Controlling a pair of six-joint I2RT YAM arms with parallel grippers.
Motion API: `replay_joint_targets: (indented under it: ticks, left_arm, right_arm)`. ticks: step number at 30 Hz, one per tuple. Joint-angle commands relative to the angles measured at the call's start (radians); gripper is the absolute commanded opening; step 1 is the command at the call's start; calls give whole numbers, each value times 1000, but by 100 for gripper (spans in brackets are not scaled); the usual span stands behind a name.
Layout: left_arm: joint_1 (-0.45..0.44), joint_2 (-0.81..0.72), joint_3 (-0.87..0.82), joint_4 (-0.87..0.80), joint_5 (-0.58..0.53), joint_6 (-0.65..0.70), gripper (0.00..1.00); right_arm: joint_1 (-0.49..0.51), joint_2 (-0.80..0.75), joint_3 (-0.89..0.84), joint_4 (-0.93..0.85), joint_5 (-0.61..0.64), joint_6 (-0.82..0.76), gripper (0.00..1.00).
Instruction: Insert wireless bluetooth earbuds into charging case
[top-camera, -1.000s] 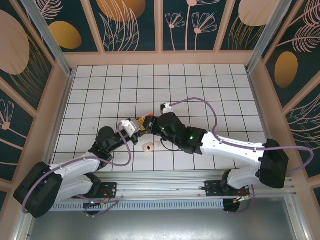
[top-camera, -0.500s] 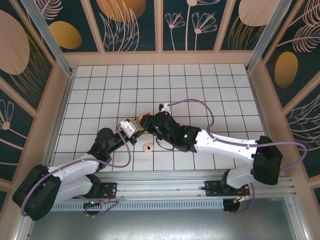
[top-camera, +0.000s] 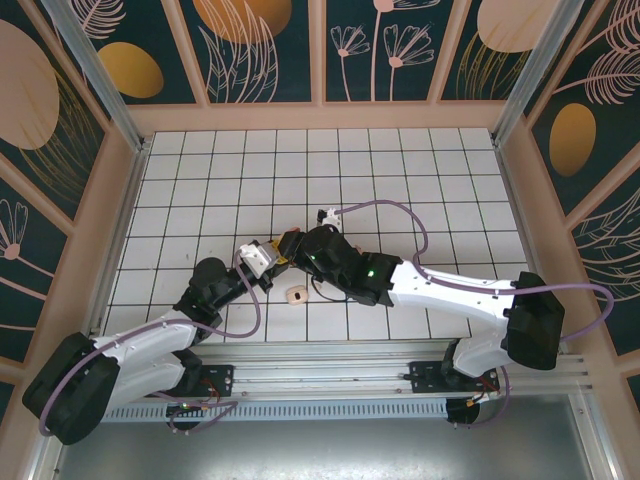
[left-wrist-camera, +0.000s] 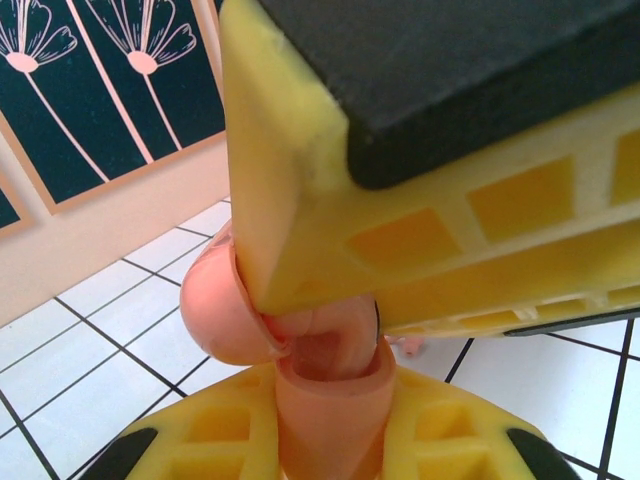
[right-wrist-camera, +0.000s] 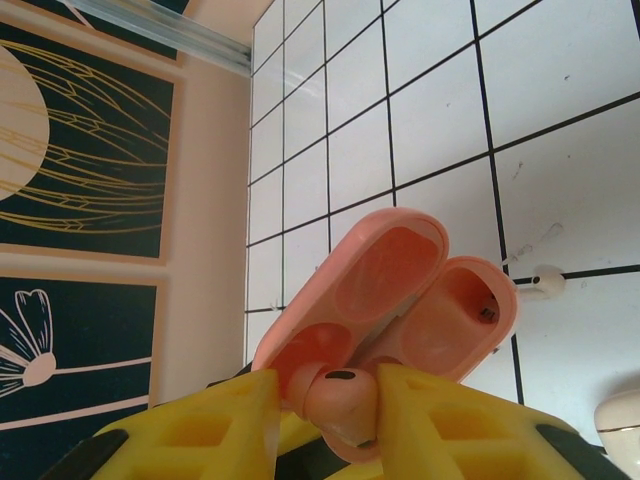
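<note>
Left jaws clamp open coral charging case (right-wrist-camera: 400, 270); right jaws opening around coral earbud (right-wrist-camera: 338, 408) just at case's mouth. One cream earbud (right-wrist-camera: 545, 282) lies on surface (right-wrist-camera: 560, 80) beyond right jaws, apart.

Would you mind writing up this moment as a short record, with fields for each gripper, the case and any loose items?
left gripper: shut on the open coral-pink plastic charging case
right gripper: fingers flank a coral-pink earbud at the case's mouth; whether it is gripped is unclear
case lid: hinged open, both halves empty
loose on white gridded table: small white earbud; cream rounded case
</note>
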Motion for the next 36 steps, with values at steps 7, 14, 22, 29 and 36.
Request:
replay_joint_targets:
  ticks: [7, 14, 22, 29, 36]
  left_arm:
    - [2, -38, 25, 139, -1, 5, 1]
    - [1, -37, 22, 139, 8, 1, 1]
    - [2, -46, 19, 135, 14, -2, 1]
    - [1, -51, 19, 126, 18, -2, 1]
    - [1, -44, 17, 124, 22, -6, 1]
  right_arm:
    - [23, -20, 2, -143, 38, -8, 37]
    - [24, -42, 13, -158, 55, -35, 40]
    - [23, -50, 31, -171, 65, -61, 45]
    - [19, -62, 48, -143, 51, -121, 52]
    - [16, -99, 53, -109, 20, -216, 54]
